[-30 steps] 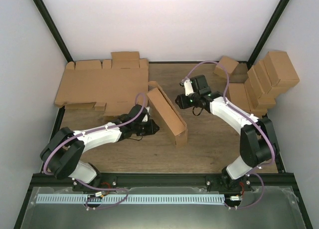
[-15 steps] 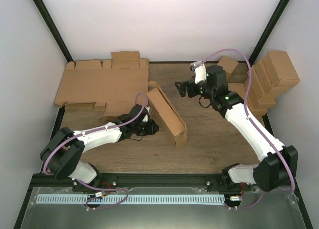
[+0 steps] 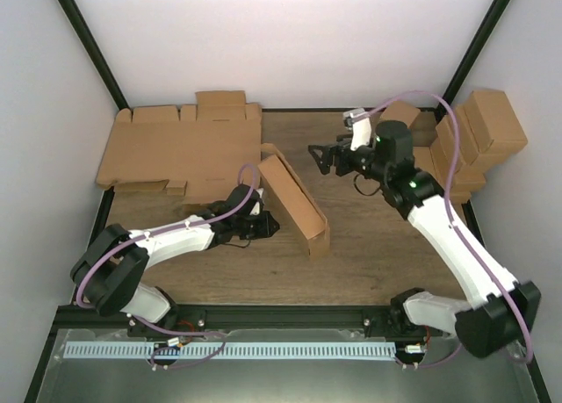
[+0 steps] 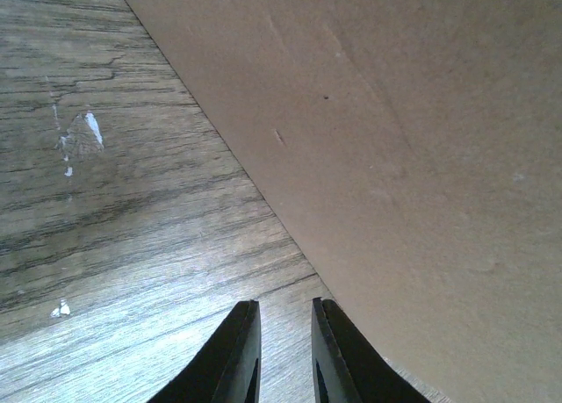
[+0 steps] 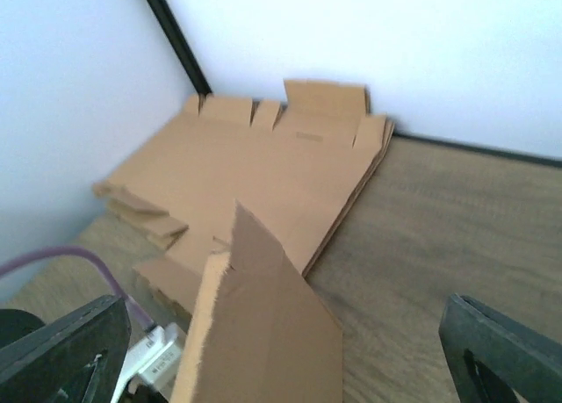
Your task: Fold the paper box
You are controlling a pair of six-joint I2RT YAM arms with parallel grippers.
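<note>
Against the frame of a second ago, your right gripper point(image 3: 318, 157) has risen almost straight up from beside the box, to the right of its right wall. Its arm now reaches up further from its base. Its jaws, then narrower, now stand wide apart and hold nothing. Your left gripper point(image 3: 266, 225) has not moved. The plain brown cardboard paper box point(image 3: 294, 199) lies where it lay.

The box is partly folded into a long, narrow form with raised walls. What lies between the walls cannot be made out from any view.

The box sits near the middle of the wooden desk point(image 3: 378, 245). Its long axis runs diagonally, with the far end pointing far-left toward the pile of flat brown cardboard blanks point(image 3: 184, 148). Its near end points near-right. In the right wrist view a tilted panel of it rises between the spread jaws.

The left jaws are nearly together, with only a narrow gap and nothing in it. They sit low over the desk, just beside the box's left wall. You cannot tell whether they touch it.

The cluster of small ready-made brown boxes point(image 3: 474, 140) stands at the far right, behind the right arm.
</note>
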